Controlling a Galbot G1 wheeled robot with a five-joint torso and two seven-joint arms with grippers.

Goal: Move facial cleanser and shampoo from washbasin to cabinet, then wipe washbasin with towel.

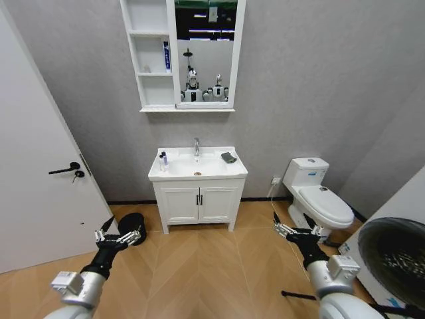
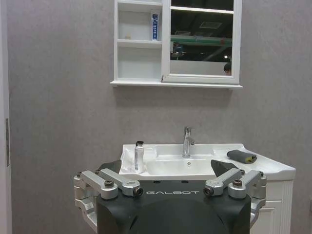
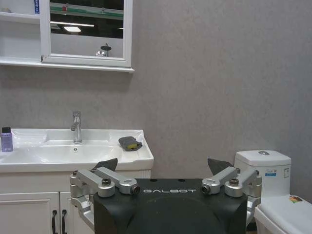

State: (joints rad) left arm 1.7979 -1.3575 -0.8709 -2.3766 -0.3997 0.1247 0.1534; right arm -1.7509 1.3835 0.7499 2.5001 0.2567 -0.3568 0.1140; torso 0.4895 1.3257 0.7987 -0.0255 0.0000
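Observation:
The white washbasin (image 1: pixel 214 173) stands against the far wall, well ahead of both arms. On its left rim are two small dark-capped bottles (image 1: pixel 163 159) (image 2: pixel 139 157) (image 3: pixel 6 139), the facial cleanser and shampoo by their look. The dark grey towel (image 1: pixel 228 157) (image 2: pixel 241 156) (image 3: pixel 129 143) lies on the right rim. Above hangs the cabinet (image 1: pixel 154 93) (image 2: pixel 139 63), with a blue-and-white tube (image 1: pixel 167 56) (image 2: pixel 154 26) upright on a shelf, probably toothpaste. My left gripper (image 1: pixel 118 236) (image 2: pixel 167 167) and right gripper (image 1: pixel 299 231) (image 3: pixel 163 165) are both open and hold nothing, high above the floor.
A white door with a black handle (image 1: pixel 64 169) is close on the left, and a black round object (image 1: pixel 133 229) lies on the floor beside the vanity (image 1: pixel 198 203). On the right are a toilet (image 1: pixel 319 196) (image 3: pixel 263 165) and a washing machine (image 1: pixel 392 252). Wooden floor stretches to the vanity.

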